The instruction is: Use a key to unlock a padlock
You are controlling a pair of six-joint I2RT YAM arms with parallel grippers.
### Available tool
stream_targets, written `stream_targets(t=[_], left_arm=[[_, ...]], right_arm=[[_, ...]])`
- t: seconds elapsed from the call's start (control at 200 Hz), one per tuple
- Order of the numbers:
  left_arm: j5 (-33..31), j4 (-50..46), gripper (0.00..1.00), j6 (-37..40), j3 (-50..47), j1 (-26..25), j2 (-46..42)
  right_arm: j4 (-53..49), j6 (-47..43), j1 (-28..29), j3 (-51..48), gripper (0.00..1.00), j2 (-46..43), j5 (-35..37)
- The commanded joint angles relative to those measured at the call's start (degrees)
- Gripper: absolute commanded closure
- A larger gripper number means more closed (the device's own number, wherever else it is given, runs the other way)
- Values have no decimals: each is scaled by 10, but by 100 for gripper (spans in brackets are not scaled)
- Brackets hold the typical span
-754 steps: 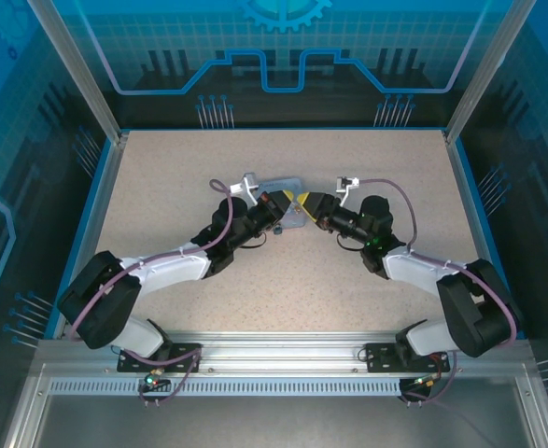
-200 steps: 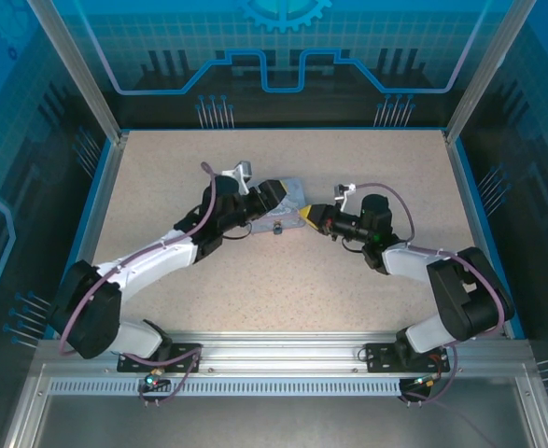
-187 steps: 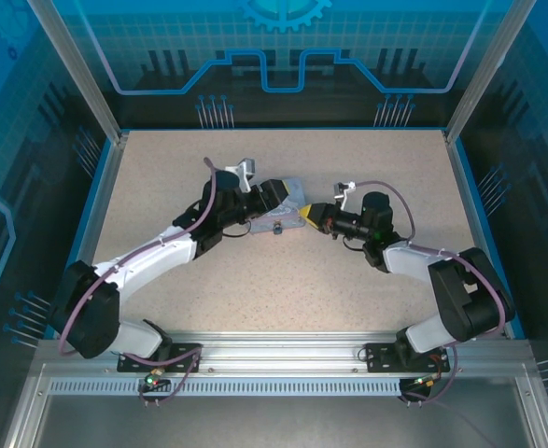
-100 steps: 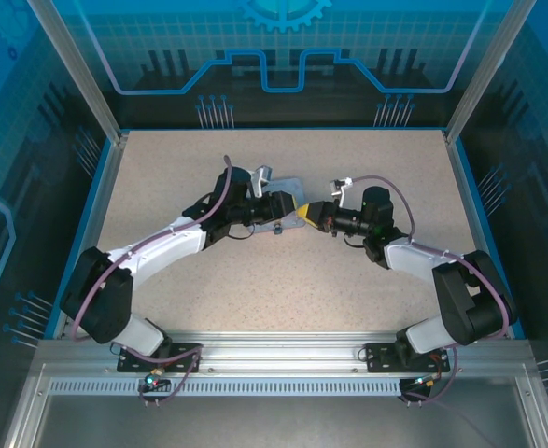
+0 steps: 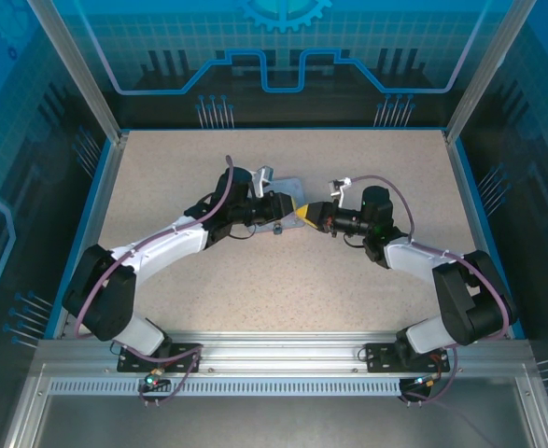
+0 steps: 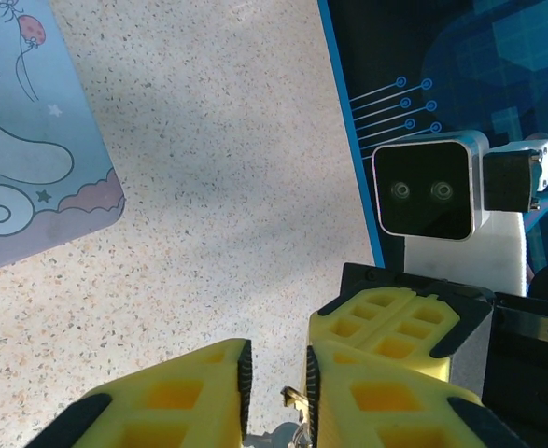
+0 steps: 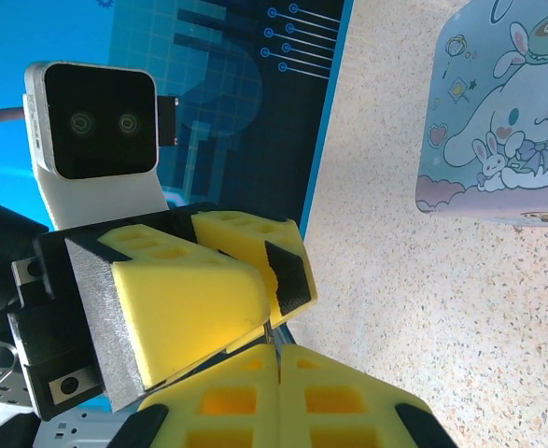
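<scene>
Change: left arm [image 5: 161,247] is now reaching with its wrist swung further toward the right arm than a second ago, and the jaws of the left gripper [image 6: 276,362] are drawing closer together; the tin [image 7: 502,112] is lying where it was.
left gripper: yellow fingers are standing with a narrow gap. A small brass-coloured metal bit [image 6: 292,399] is sitting in that gap. Whether the pads are pinching it I cannot tell.
right gripper [image 7: 278,359]: fingers are pressing together, meeting the left gripper tip to tip. A thin edge is showing at their seam, too small to name.
padlock [image 5: 278,228]: lying as a tiny dark piece on the counter [image 5: 255,308], right at the tin's near edge and just nearer than both grippers. Whether it is hooked to the tin I cannot tell.
print: the pastel tin is showing a white long-eared cartoon figure, a small rabbit, balloons, a cupcake and stars.
in the way: the left wrist is hanging over the tin in the top view, covering much of it.
around: the right arm's camera [image 6: 428,191] is facing the left gripper, and a blue rim [image 6: 348,168] is edging the counter.
</scene>
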Motion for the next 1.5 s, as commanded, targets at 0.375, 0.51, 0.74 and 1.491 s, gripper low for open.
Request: stream_targets(t=[0.375, 0.51, 0.74, 1.491], left_arm=[[-13, 46, 100, -29, -4, -9, 8], [-35, 77, 100, -62, -26, -9, -3], [-58, 145, 100, -125, -65, -10, -16], [-129, 278, 100, -169, -121, -25, -39]], right_arm=[[-8, -12, 5, -1, 77, -31, 1], [-14, -8, 0, -19, 58, -64, 31], [-7, 5, -1, -44, 54, -109, 103], [106, 60, 50, 5, 56, -6, 141]])
